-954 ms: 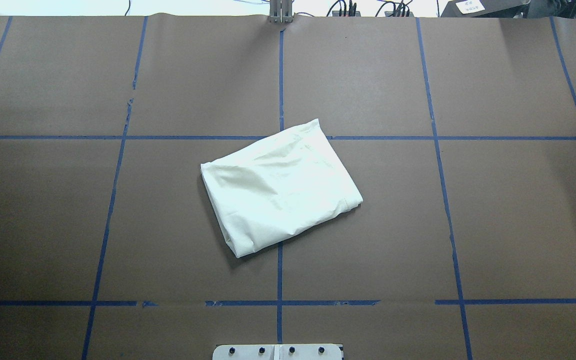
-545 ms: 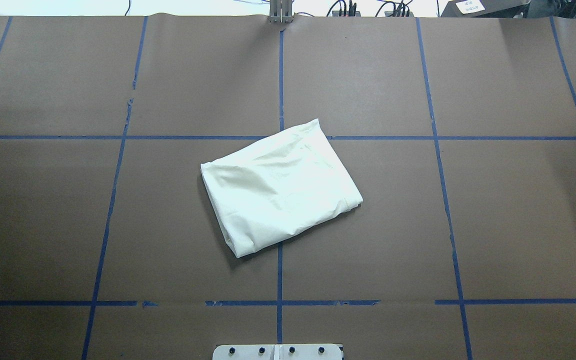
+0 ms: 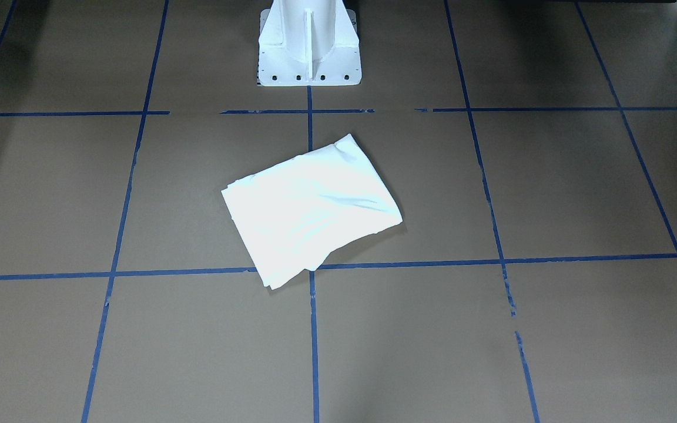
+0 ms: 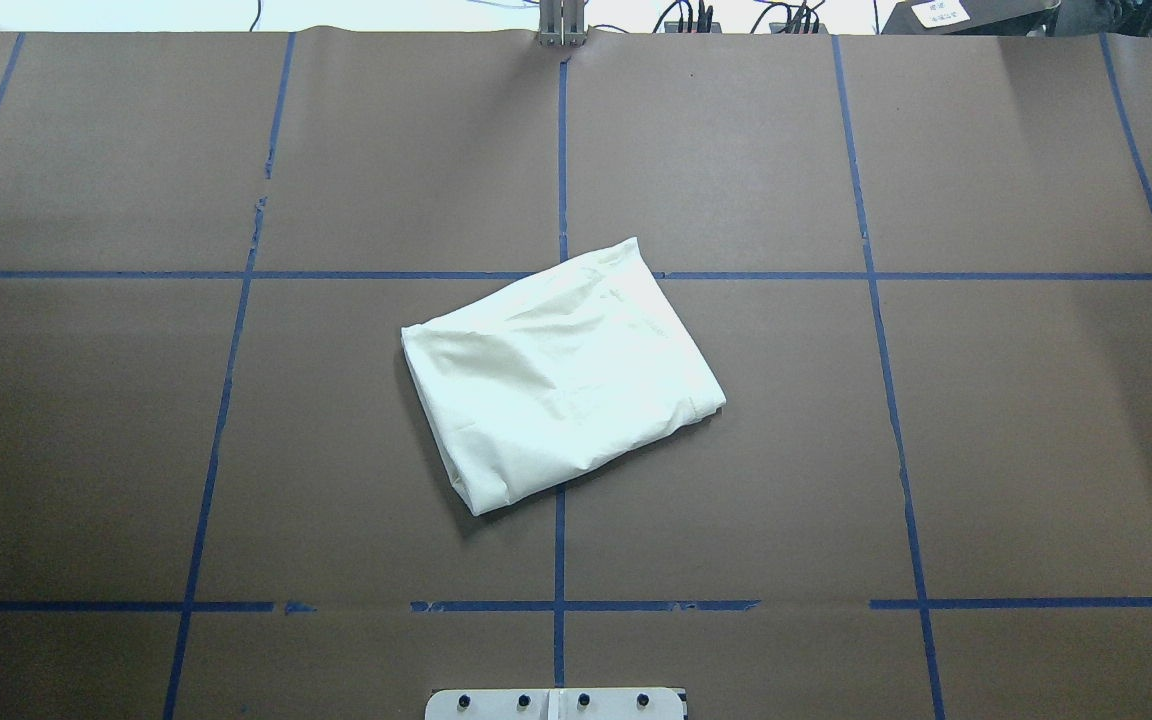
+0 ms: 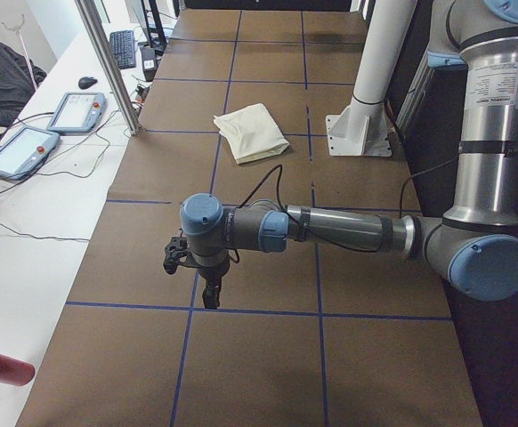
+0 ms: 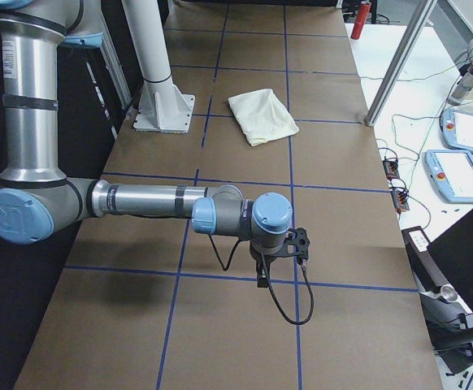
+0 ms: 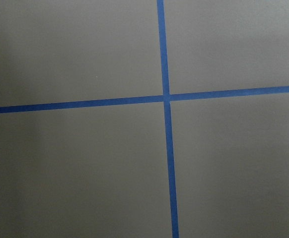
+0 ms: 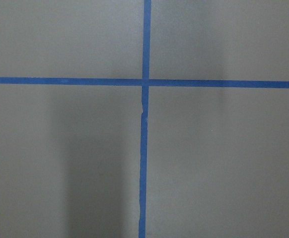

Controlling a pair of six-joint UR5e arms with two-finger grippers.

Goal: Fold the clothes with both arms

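Cloth of the cream-white shirt (image 4: 561, 375) lies as a compact, roughly rectangular bundle around the middle of the brown paper-covered counter (image 4: 736, 150), well clear of every edge. The bundle sits askew to the blue tape grid (image 4: 876, 275) and covers one of its crossings. Its plain cream face is up, marked by a few soft creases and one shallow ridge that runs across the top layer. One long side is a rounded fold; at a corner in the front-facing view (image 3: 312, 211) several thin layers show, stacked one on another. The white pedestal base (image 3: 309, 41) stands near it at the robot's edge of the counter, apart from the cloth. The silver-grey left arm with light blue joint caps (image 5: 330, 229) reaches out low over the counter towards its left end, its black left hand (image 5: 210, 298) pointing down above a tape line, well apart from the shirt (image 5: 252, 132). The matching right arm (image 6: 155, 201) does likewise towards the right end, its black right hand (image 6: 262, 278) also far from the shirt (image 6: 262, 116). Neither hand has hold of anything; how far either is open I cannot tell. Both wrist views show only brown paper and crossed tape.
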